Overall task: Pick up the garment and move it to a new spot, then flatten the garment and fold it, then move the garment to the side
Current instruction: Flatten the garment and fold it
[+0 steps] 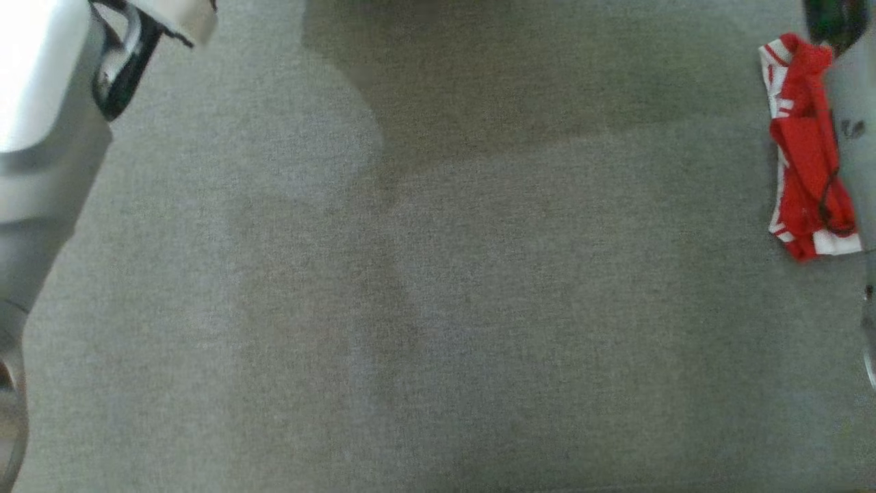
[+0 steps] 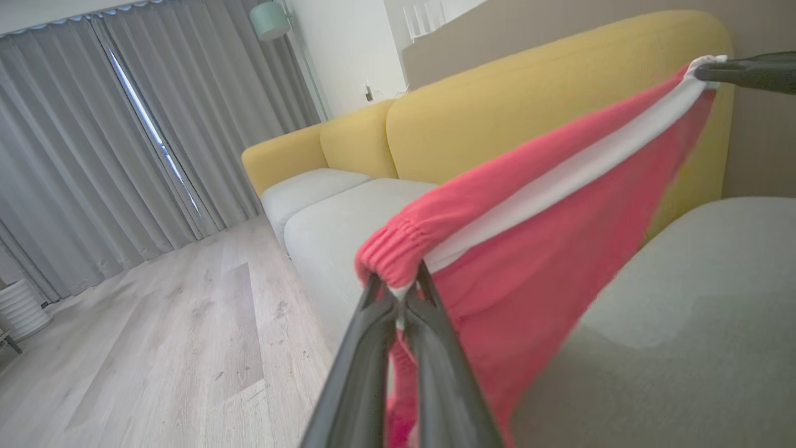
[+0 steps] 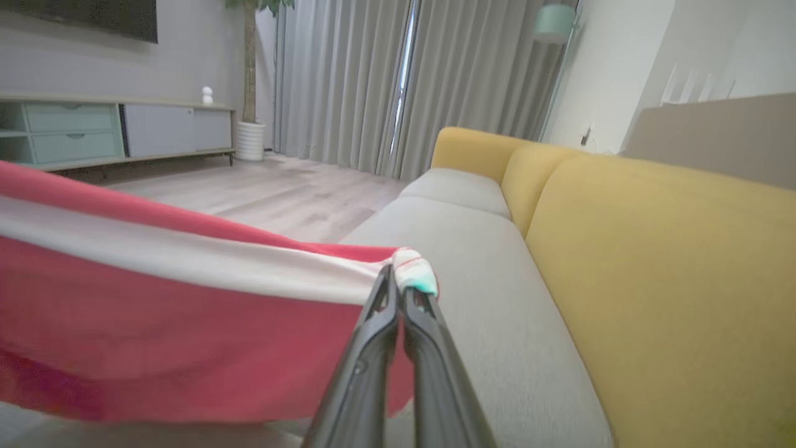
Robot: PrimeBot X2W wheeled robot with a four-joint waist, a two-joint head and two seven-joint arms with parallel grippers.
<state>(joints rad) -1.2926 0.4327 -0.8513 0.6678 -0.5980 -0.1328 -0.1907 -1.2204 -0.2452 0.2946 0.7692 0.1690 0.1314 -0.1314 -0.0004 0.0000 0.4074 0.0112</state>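
Grey sofa cushion (image 1: 410,274) spreads below the rig, with a yellow backrest (image 2: 528,106) and pale wooden floor (image 2: 155,348) beyond it. Starting at the jaws: my left gripper (image 2: 401,295), low in the middle of the left wrist frame, has its two dark fingers pressed together on the gathered elastic end of the garment (image 2: 535,249). My right gripper (image 3: 398,286) is pinched just as tightly on the opposite end, where a small white-and-teal tab (image 3: 415,274) pokes past the fingertips. Between the two grips the red cloth hangs as a sagging sheet above the cushion; I cannot tell whether its lower edge brushes the seat. Its long axis follows the white stripe (image 2: 559,177), running from lower centre to the upper right of the left wrist frame. From the head camera it can't be seen; another garment shows as a narrow red-and-white bunch at the far right edge, running top to bottom beside a pale forearm (image 1: 852,103). I judge the held garment light, soft and limp with some stretch, neither fragile nor slick. The thick banded ends look like the best places to hold, since thin cloth could creep out of a narrow pinch if I pull it taut.
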